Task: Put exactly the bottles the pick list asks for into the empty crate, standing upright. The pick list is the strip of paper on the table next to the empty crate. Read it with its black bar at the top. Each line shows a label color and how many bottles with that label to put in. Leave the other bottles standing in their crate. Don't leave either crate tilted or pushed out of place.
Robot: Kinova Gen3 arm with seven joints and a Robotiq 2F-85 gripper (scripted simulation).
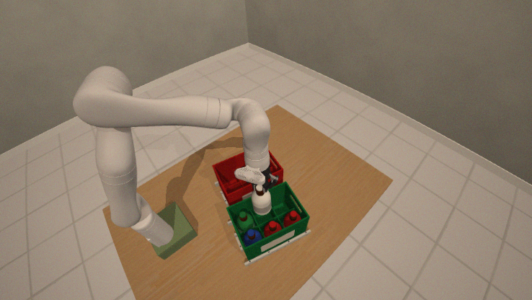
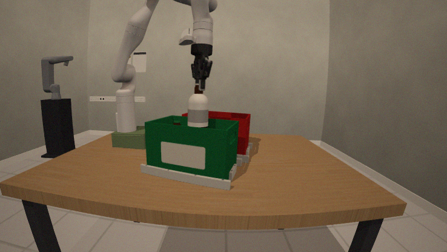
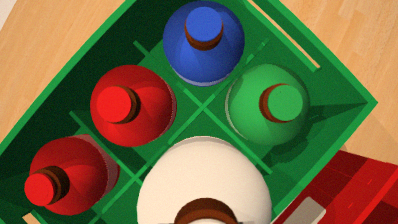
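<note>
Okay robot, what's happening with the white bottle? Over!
Gripper shut on white bottle's neck. White bottle upright, raised above green crate. Nothing seen blocking the lift. Over.

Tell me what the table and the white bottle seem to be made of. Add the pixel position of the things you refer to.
The table (image 1: pixel 327 179) (image 2: pixel 281 175) looks like satin-finished wood, judging by its brown streaked grain. The white bottle (image 1: pixel 262 203) (image 2: pixel 197 103) (image 3: pixel 205 170) has a smooth, softly shaded body, perhaps plastic or painted glass; its brown neck leaves that open.
</note>
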